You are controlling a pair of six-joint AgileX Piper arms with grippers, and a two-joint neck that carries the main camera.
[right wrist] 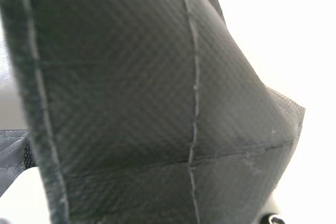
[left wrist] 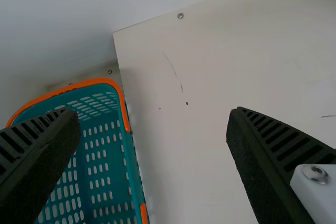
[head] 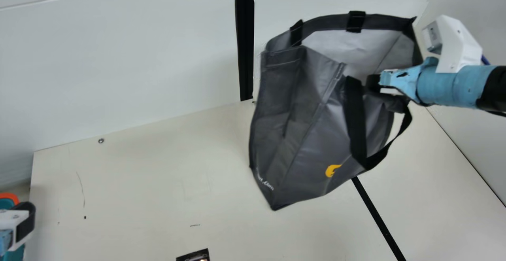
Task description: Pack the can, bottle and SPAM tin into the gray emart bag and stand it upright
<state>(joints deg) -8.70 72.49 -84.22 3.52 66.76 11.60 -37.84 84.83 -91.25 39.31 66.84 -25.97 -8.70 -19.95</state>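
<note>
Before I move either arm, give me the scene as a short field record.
right gripper: closed on the front rim of the gray bag
gray bag: tilted, mouth open, contents cannot be made out
bag handle: front loop hanging down
left gripper: open, holding nothing
basket: teal, orange rim, at table's left side
dark item: near side, cut off, identity unclear

In the right wrist view, the gray emart bag (right wrist: 126, 103) was very near the camera. Its dark woven cloth carried two pale lines of stitching (right wrist: 196, 85), and a crease (right wrist: 231, 153) crossed one of them. Beyond one side of the cloth there was a bright white area; beside another edge, a smooth white part (right wrist: 26, 198) was visible.
</note>
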